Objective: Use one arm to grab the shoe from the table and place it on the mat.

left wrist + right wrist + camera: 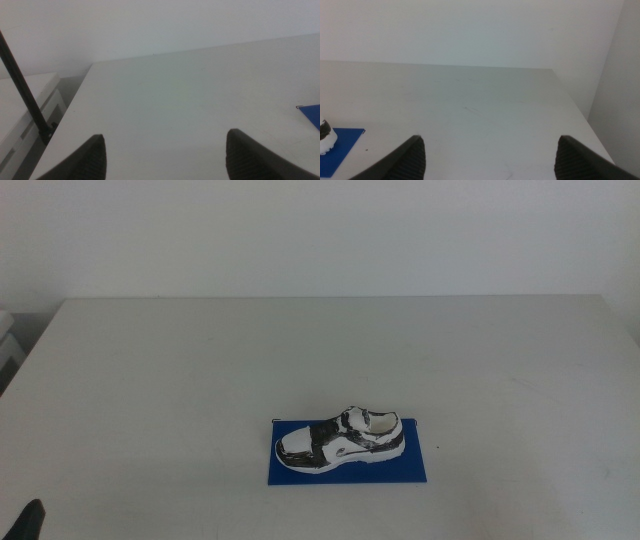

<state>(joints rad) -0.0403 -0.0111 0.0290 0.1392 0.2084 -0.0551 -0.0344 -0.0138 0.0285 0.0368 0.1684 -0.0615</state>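
Sneaker (340,438) lying on blue mat (348,468), far from left gripper (165,155) and right gripper (490,157), both spread wide.

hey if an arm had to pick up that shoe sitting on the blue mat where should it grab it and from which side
Probably across the midfoot of the shoe, coming down from above. It lies upright on the mat, toe toward the picture's left, so its long sides are exposed for the jaws. Both the left gripper and right gripper wait open, away from it.

Little of the robot shows: the left gripper (162,155) has two dark, rounded jaws with a finely ribbed matte surface; the right gripper (487,157) looks the same; a black sliver (30,518), possibly a jaw tip.
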